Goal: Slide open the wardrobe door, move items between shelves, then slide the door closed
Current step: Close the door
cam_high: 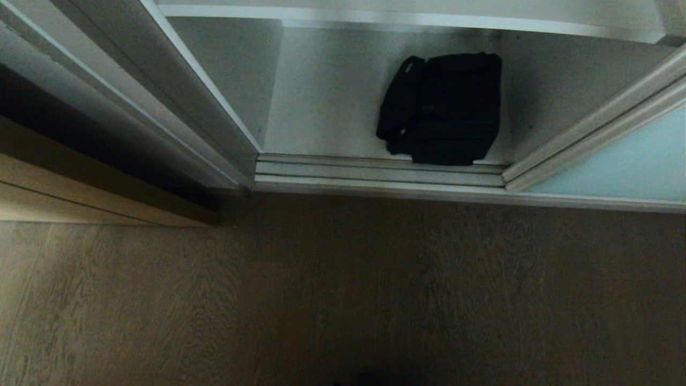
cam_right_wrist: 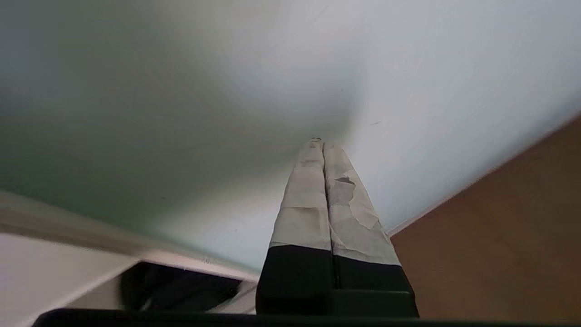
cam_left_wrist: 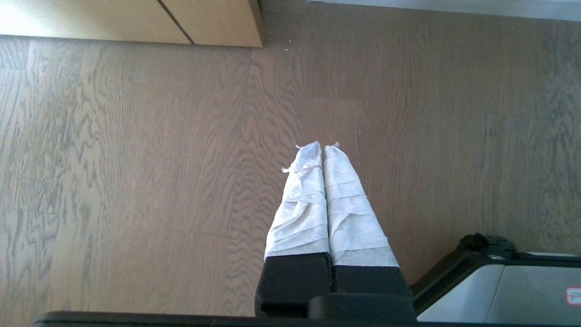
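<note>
**A:** Bag (cam_high: 442, 107) is seen on the lowest white shelf (cam_high: 321, 107), toward the right side of the open compartment, its front edge close to the silver floor tracks (cam_high: 375, 170). Black fabric, slumped; no logo or print can be made out on it.

**B:** Door?

**A:** Sliding wardrobe door (cam_high: 627, 161), frosted pale turquoise in a silver frame, is slid to the right; the compartment is left uncovered. Another white shelf (cam_high: 407, 19) is seen above.

**B:** Grippers?

**A:** Right gripper (cam_right_wrist: 322, 143) is pressed shut, tape-wrapped fingers (cam_right_wrist: 308, 190) together, nothing held. Tips are pointed at the frosted glass, just at its surface; contact cannot be confirmed. Left gripper (cam_left_wrist: 323, 146) is also closed and empty, hung over the wood-grain floor (cam_left_wrist: 136, 159).

**B:** Any text?

**A:** One small red-and-white label (cam_left_wrist: 574, 295) is seen on the robot base (cam_left_wrist: 499, 281) at the frame edge; it is cut off and unreadable. A tan wood-grain cabinet (cam_left_wrist: 113, 20) is seen left of the wardrobe.
</note>
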